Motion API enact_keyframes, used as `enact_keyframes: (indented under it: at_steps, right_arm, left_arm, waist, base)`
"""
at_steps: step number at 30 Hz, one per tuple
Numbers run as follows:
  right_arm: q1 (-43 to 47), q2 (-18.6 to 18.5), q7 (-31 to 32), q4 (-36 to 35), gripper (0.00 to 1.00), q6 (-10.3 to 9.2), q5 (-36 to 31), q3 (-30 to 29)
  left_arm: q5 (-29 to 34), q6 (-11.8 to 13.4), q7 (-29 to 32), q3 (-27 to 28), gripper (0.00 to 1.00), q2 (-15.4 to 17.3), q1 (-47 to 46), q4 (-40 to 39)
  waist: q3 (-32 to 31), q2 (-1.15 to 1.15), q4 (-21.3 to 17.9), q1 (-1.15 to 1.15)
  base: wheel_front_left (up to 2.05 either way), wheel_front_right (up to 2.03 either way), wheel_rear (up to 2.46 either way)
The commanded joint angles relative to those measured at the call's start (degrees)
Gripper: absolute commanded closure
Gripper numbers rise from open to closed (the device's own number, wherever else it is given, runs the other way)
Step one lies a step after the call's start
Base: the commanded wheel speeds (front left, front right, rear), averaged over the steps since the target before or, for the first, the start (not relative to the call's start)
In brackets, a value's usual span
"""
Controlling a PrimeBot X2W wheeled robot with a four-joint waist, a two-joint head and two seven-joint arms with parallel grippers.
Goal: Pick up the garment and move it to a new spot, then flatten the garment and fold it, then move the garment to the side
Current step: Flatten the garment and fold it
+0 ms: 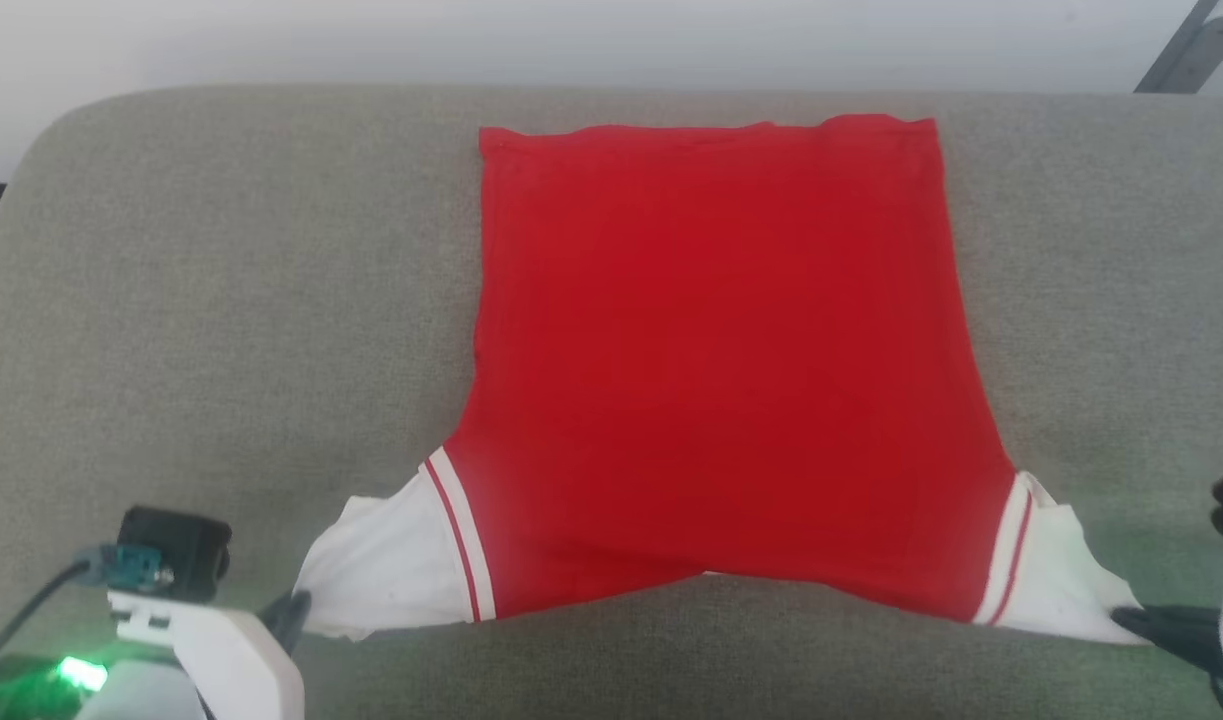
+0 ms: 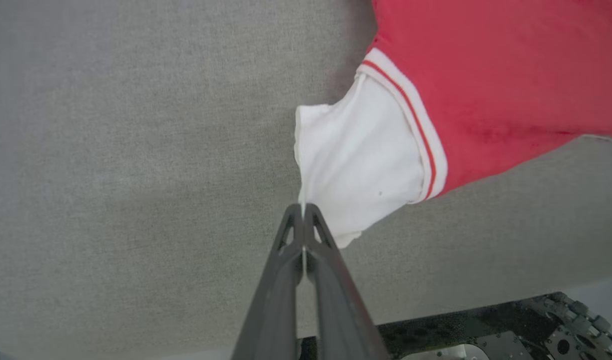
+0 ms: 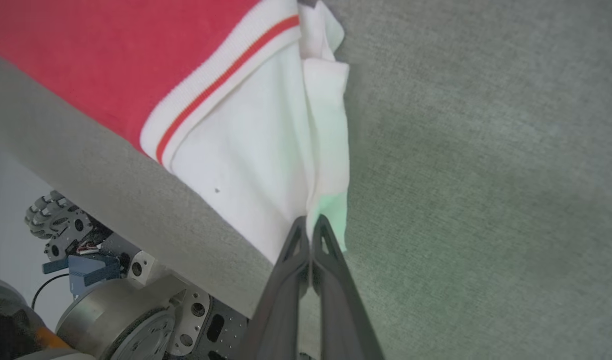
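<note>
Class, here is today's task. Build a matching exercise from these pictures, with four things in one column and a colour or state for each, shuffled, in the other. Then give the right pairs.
Column one:
1. shirt body
2. sleeve
3. cushion
4. left hand

Column two:
a. grey
b. shut on the sleeve's edge
c. red
d. white

Pairs: 1-c, 2-d, 3-a, 4-b

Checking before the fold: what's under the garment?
The garment lies spread on the grey upholstered surface, which shows all around it. Nothing else pokes out from under it; anything beneath the red body is covered.
</note>
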State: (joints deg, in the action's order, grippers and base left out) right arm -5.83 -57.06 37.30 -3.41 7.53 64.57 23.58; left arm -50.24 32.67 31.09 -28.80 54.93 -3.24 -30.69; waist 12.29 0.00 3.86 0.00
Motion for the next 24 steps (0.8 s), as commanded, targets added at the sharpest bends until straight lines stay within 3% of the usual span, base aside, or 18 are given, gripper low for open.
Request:
enact_keyframes:
  at_steps: [1, 9, 10, 11, 12, 13, 14, 18, 24]
  right_arm:
    - [2.01, 0.70, -0.69, 0.01, 1.00, -0.09, -1.55, -1.54]
    - [1.19, 10.96, -3.35, 6.35, 1.00, -0.08, -14.17, -5.23]
    - [0.43, 12.29, -3.67, 7.66, 0.85, -0.11, -16.34, -5.22]
    - [0.43, 12.29, -3.67, 7.66, 0.85, -0.11, -16.34, -5.22]
    - [-0.11, 13.64, -3.85, 8.85, 0.65, -0.13, -18.06, -4.95]
    - [-0.58, 14.87, -3.82, 9.74, 0.51, -0.13, -19.26, -4.62]
    - [-1.32, 16.02, -3.76, 10.42, 0.01, -0.13, -20.28, -4.41]
    - [-2.39, 17.31, -1.87, 10.84, 0.00, -0.17, -22.12, -5.06]
    - [-4.97, 15.54, -0.24, 2.68, 0.00, -0.09, -22.22, -11.31]
  left_arm:
    - [0.19, 0.82, -0.74, 0.22, 1.00, -0.16, 1.42, -0.79]
    - [0.52, -2.38, -3.96, -1.62, 1.00, -3.53, 0.55, 3.08]
    - [0.75, -2.98, -4.20, -1.99, 1.00, -4.21, 0.02, 3.83]
    - [0.75, -2.98, -4.20, -1.99, 1.00, -4.21, 0.02, 3.83]
    - [0.90, -3.57, -4.53, -2.41, 1.00, -4.74, -0.37, 4.66]
    - [1.02, -4.15, -4.63, -2.76, 1.00, -5.19, -0.84, 5.35]
    - [1.17, -4.66, -4.98, -3.06, 1.00, -5.65, -1.36, 6.11]
    - [1.81, -6.36, -5.80, -3.97, 1.00, -7.36, -3.21, 8.37]
    - [3.07, -7.89, -7.09, -5.16, 1.00, -9.26, -5.01, 10.51]
  waist:
    - [0.61, 0.00, 0.20, 0.00]
    - [2.71, 0.00, 0.71, 0.00]
    - [3.00, 0.00, 0.81, 0.00]
    - [3.00, 0.00, 0.81, 0.00]
    - [3.22, 0.00, 0.87, 0.00]
    - [3.45, 0.00, 0.89, 0.00]
    - [3.63, 0.00, 0.91, 0.00]
    - [4.21, 0.00, 1.06, 0.00]
    - [4.99, 0.00, 1.37, 0.00]
  base:
    - [0.00, 0.00, 0.00]
    - [0.00, 0.00, 0.00]
    - [0.00, 0.00, 0.00]
    - [0.00, 0.00, 0.00]
    - [0.00, 0.00, 0.00]
    - [0.00, 0.00, 0.00]
    - [0.00, 0.00, 0.00]
    - [0.00, 0.00, 0.00]
    - [0.00, 0.00, 0.00]
